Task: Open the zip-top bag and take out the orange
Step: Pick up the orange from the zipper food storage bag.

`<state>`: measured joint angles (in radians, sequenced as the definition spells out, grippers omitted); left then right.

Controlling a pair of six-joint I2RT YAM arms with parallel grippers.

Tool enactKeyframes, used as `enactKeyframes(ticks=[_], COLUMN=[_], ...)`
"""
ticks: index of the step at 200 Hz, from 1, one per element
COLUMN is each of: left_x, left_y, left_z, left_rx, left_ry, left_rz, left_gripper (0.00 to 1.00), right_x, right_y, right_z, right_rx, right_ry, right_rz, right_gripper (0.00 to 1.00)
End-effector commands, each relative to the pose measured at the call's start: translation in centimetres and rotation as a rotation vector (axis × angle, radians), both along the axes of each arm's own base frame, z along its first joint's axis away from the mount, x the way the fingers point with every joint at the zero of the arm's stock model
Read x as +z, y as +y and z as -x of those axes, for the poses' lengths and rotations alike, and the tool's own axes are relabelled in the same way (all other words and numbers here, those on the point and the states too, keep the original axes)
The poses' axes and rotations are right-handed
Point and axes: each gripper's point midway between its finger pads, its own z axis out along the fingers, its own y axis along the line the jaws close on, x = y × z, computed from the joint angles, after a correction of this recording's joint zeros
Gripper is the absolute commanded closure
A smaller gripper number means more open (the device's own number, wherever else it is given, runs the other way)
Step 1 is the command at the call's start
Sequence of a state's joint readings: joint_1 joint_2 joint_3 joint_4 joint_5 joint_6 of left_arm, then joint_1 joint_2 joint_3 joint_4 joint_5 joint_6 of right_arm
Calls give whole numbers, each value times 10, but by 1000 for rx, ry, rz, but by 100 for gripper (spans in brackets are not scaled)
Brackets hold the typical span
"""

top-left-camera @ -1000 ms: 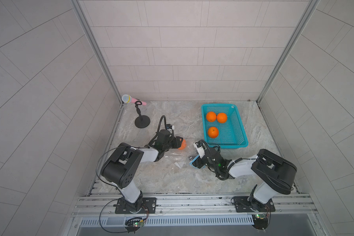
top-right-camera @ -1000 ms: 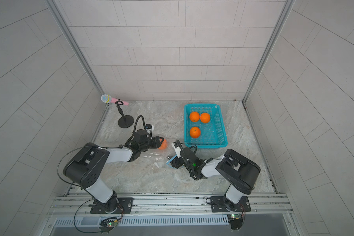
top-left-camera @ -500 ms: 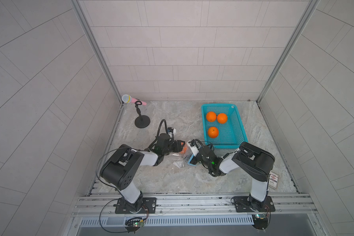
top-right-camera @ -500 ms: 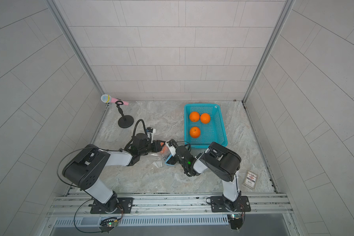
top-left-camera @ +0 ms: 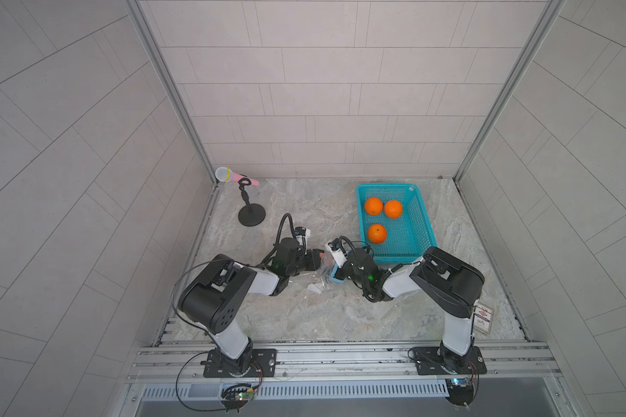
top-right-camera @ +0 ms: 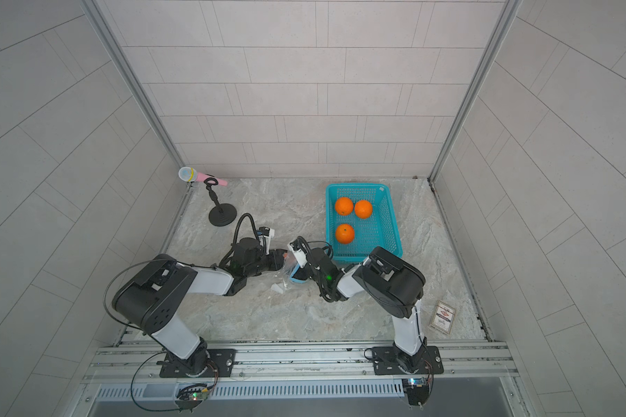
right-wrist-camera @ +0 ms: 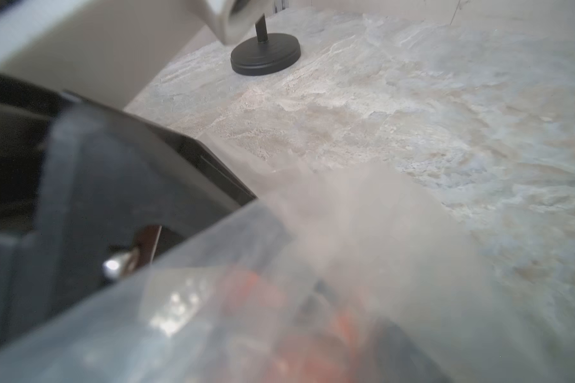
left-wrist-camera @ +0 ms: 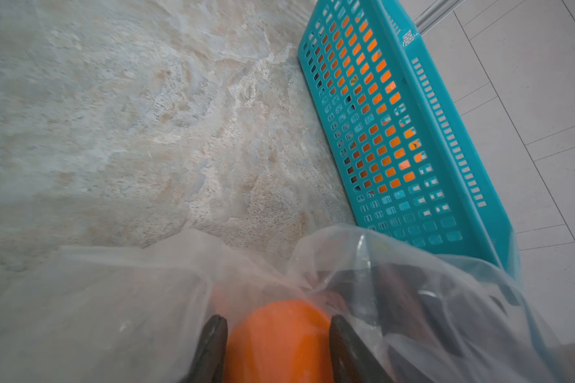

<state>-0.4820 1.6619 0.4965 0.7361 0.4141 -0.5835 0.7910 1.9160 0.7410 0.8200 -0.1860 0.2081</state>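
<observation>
In the left wrist view an orange (left-wrist-camera: 279,341) sits between my left gripper's (left-wrist-camera: 278,320) two black fingers (left-wrist-camera: 213,345), which press its sides, with clear film of the zip-top bag (left-wrist-camera: 113,298) draped round them. In both top views the crumpled bag (top-left-camera: 322,276) lies mid-table, its light-blue zip strip (top-right-camera: 297,277) against my right gripper (top-left-camera: 329,263). The two grippers meet tip to tip at the bag. In the right wrist view bag film (right-wrist-camera: 379,265) blurs everything near the jaws, and only an orange smear (right-wrist-camera: 312,348) shows through it.
A teal basket (top-left-camera: 359,216) holding three oranges stands just behind the right wrist. At the back left stands a black stand (top-left-camera: 251,218) carrying a pink microphone (top-left-camera: 232,176). A small card (top-right-camera: 443,317) lies at the right, near the right arm's base.
My right gripper has moved left to the left gripper and the bag. The right arm's elbow has risen, uncovering the card. The left gripper has barely moved.
</observation>
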Motion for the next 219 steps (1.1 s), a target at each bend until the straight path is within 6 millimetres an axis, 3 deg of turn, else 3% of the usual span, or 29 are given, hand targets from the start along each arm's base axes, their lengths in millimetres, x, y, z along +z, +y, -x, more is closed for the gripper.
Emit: enactKeyframes(ticks=[1,42,71,97,121,126,177,219], left_x=[-13,-7,-9,-14,-22,-23,-41,-56], left_y=[-9,-9,-2,8,20,22,26,22], left_z=[23,22,20,15,11,11,11,11], left_rx=[-70,-70,-27,36,86,96,102,98], left_ry=[60,52,46,32,31,28,64,90], left_rz=[-8,-13,-23,-25,-88,-95,-145,-124], left_gripper=[45,45,36,29,29,29,32,36], right_x=[-10,-18,1,23,36,26,19,19], right_y=[5,-6,-5,-9,-19,-28,-58,-62], right_z=[-5,5,10,27,42,50,80,96], right_rx=[5,-10,15,53,67,61,37,56], right_ry=[43,75,39,77,100,118,138,164], right_rz=[44,47,-30,-47,-52,-35,-34,-194], right_gripper=[14,23,36,40,40,40,40,37])
